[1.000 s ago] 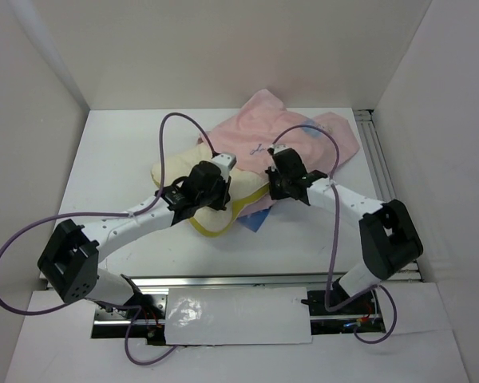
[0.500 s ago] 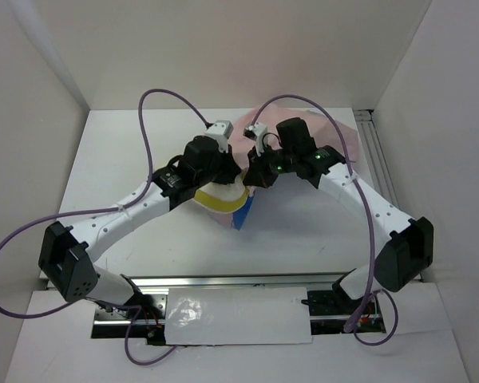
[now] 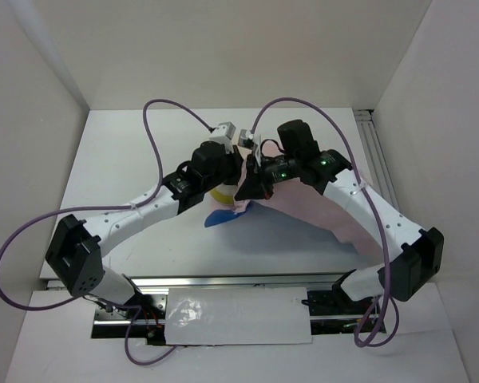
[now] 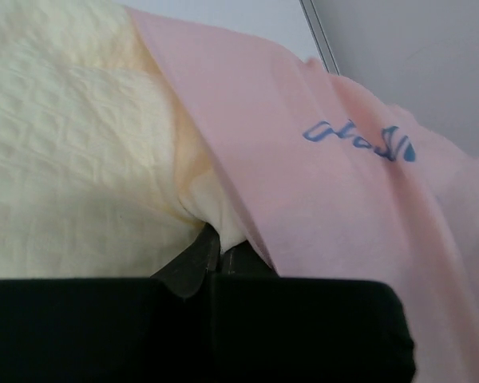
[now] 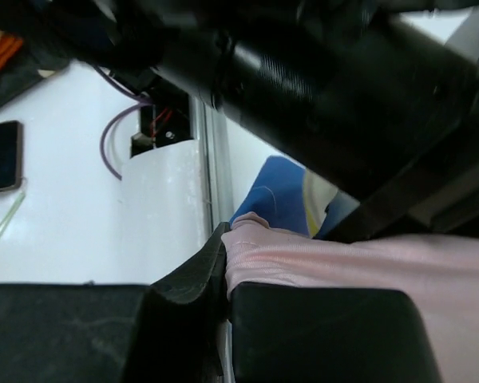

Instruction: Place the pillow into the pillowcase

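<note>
Robot lab test cell
White panel walls (image 3: 223,48) box in white table (image 3: 120,163); alu rail (image 3: 370,132) at edge, purple cabling (image 3: 147,124).

White table (image 3: 120,159), white walls (image 3: 223,48), metal rail (image 3: 377,155)

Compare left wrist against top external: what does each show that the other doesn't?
Left wrist only: the left gripper shut, pinching the pillow where the pillowcase edge overlaps it; blue lettering showing through the pink side.
Top external only: both arms meeting mid-table, the right gripper holding pink fabric that drapes toward the right arm, a blue corner hanging below, purple cables.
Both: cream pillow against pink pillowcase.
</note>
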Robot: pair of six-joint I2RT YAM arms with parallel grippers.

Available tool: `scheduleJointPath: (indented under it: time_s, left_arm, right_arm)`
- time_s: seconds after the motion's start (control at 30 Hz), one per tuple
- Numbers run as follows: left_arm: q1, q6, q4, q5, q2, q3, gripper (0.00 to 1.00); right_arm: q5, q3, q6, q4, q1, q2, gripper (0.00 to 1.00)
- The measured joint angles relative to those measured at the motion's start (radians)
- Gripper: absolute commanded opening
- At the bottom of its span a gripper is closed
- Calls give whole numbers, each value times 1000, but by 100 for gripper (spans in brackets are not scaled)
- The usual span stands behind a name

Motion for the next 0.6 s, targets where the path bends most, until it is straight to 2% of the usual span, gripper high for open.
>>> scheduleJointPath:
  time_s: [0.1, 0.17, 0.2, 0.23, 0.3, 0.33, 0.37, 0.4, 0.43, 0.57, 0.6]
  left_arm:
    - [-14, -8, 18, 8, 1, -42, 0]
    - [-26, -1, 17, 7, 0, -57, 0]
    - [-31, 4, 17, 6, -2, -64, 0]
    - [-38, 10, 15, 2, -10, -73, 0]
    - [-43, 34, 8, -8, -29, -95, 0]
    - [-42, 50, 5, -12, -41, -113, 2]
    - [-42, 57, -6, -18, -55, -132, 8]
    - [-42, 63, -20, -21, -68, -148, 16]
    - [-42, 73, -31, -24, -84, -169, 33]
    - [-47, 85, -117, -31, -158, -237, 60]
    - [-48, 89, -135, -35, -171, -245, 64]
  right_arm:
    - [-31, 6, 12, -2, 3, 24, 0]
    - [-49, 7, 18, -5, 5, 43, 15]
    - [-54, 8, 21, -8, 6, 49, 39]
    - [-60, 8, 26, -11, 10, 54, 55]
    - [-98, 11, 24, -16, 22, 56, 74]
    - [-118, 14, 19, -13, 30, 53, 91]
    - [-142, 17, 25, -20, 40, 48, 100]
    - [-148, 17, 22, -20, 49, 43, 100]
    - [-153, 17, 18, -7, 55, 38, 100]
    - [-134, 17, 26, 23, 52, 6, 100]
    - [-126, 17, 28, 27, 51, -2, 100]
